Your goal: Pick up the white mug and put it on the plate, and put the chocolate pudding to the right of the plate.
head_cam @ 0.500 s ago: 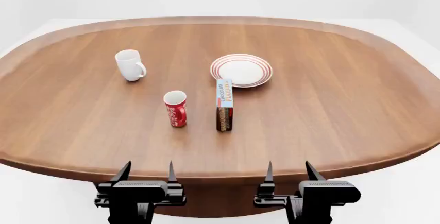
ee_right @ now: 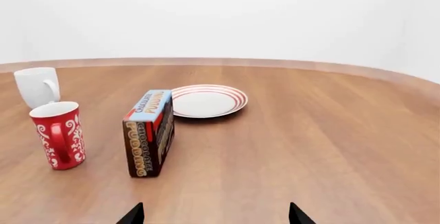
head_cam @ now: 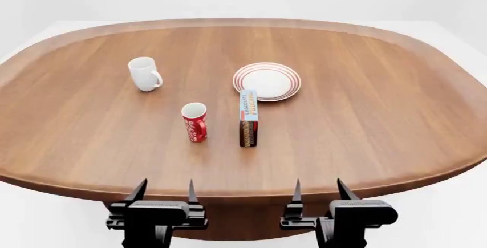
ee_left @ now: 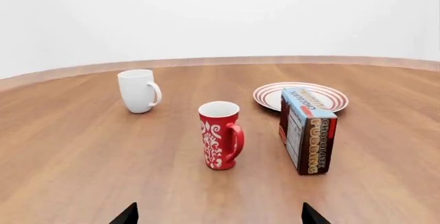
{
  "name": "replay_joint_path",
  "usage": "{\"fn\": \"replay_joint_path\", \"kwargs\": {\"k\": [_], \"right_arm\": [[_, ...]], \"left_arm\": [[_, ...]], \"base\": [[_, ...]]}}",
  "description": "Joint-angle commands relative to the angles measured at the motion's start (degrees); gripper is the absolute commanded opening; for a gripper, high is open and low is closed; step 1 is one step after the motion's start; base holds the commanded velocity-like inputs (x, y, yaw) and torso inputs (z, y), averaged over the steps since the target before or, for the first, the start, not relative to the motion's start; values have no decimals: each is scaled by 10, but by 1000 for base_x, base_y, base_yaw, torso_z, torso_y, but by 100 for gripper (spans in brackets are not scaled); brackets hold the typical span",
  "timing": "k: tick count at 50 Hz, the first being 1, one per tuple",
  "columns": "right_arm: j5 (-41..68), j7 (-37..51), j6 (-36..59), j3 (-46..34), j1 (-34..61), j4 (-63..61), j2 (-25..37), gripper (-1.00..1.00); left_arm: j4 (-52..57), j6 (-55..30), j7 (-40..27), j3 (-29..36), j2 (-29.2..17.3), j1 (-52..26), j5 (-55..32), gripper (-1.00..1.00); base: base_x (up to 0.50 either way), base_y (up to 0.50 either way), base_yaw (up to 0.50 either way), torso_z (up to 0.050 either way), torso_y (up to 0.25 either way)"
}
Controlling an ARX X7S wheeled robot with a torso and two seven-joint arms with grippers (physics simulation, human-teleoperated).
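The white mug [head_cam: 143, 73] [ee_left: 138, 90] [ee_right: 36, 86] stands upright at the table's far left, handle to the right. The red-ringed plate [head_cam: 267, 81] [ee_left: 328, 93] [ee_right: 205, 100] lies bare at the middle. In front of the plate the chocolate pudding carton [head_cam: 249, 117] [ee_left: 306, 130] [ee_right: 150, 133] stands on edge. My left gripper [head_cam: 163, 191] [ee_left: 217, 214] and right gripper [head_cam: 319, 190] [ee_right: 215, 213] hover at the table's near edge, both open, holding nothing, well short of every object.
A red cup with a white pattern [head_cam: 194, 121] [ee_left: 221, 135] [ee_right: 58, 134] stands just left of the pudding carton. The oval wooden table [head_cam: 380, 105] spreads wide to the right of the plate and toward its near edge.
The objects appear very slightly lower in the head view; the view has shifted a little. Both grippers stay open in the same place.
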Motion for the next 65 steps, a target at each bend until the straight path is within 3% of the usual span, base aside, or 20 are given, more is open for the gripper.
{"fn": "replay_joint_path", "kwargs": {"k": [1,12,20,27,30,42,55,65], "right_arm": [[-2,-5,1,5,-1,1,-5,100],[20,8,-6,-3,-6,-12,8,100],[23,55,-143,46,-66,-206,26,100],[74,82,-312,101,-113,-310,24,100],[95,84,-304,100,-118,-321,35,100],[82,84,-336,88,-127,-330,39,100],[68,91,-318,76,-124,-329,49,100],[69,95,-304,67,-125,-327,58,100]], "left_arm": [[3,3,-2,-1,3,3,12,100],[27,6,-24,6,-7,11,3,100],[237,-5,-66,-38,-27,68,1,100],[386,66,-100,-103,-29,127,-32,100],[417,89,-113,-121,-28,143,-30,100],[431,132,-132,-141,-38,162,-35,100],[414,129,-140,-125,-46,157,-30,100],[403,123,-142,-111,-53,156,-28,100]], "base": [[0,0,0,0,0],[0,0,0,0,0],[0,0,0,0,0],[0,0,0,0,0],[0,0,0,0,0],[0,105,0,0,0],[0,500,0,0,0],[68,-11,0,0,0]]}}
